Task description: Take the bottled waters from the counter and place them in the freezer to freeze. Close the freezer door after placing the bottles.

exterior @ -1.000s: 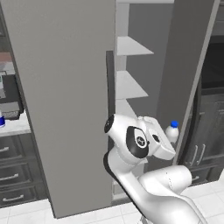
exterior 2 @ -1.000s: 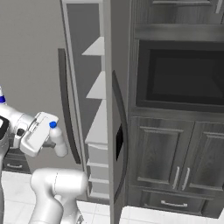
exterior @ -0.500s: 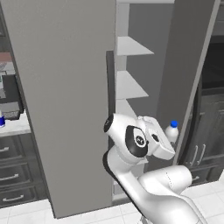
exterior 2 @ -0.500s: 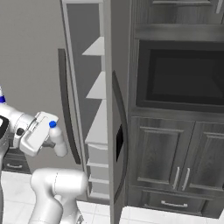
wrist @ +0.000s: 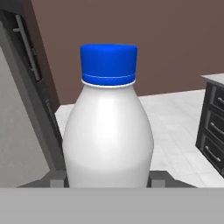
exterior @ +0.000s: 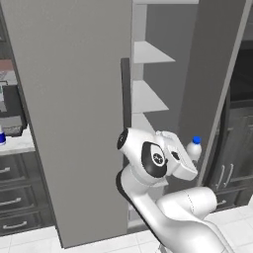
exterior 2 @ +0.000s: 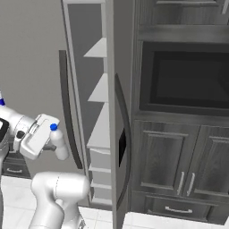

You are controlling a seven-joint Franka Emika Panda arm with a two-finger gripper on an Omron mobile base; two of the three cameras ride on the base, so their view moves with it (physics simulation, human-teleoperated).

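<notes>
The gripper (exterior 2: 53, 145) was closed on a pale bottled water (exterior 2: 58, 142) with a blue cap, holding it upright in the air in front of the open freezer (exterior 2: 100, 134). In the hand view the bottle (wrist: 108, 131) stood between the two fingertips (wrist: 57, 180), which pressed its lower sides. From the left base view the bottle (exterior: 193, 149) sat just beside the edge of the freezer door (exterior: 212, 84) (swung wide open), below the white inner shelves (exterior: 148, 96). Far to the left, a second bottle with a blue band (exterior: 2, 136) stood on the white surface (exterior: 17, 143), partly cut off by the frame edge. A dark oven (exterior 2: 188, 78) sat to the right of the freezer.
</notes>
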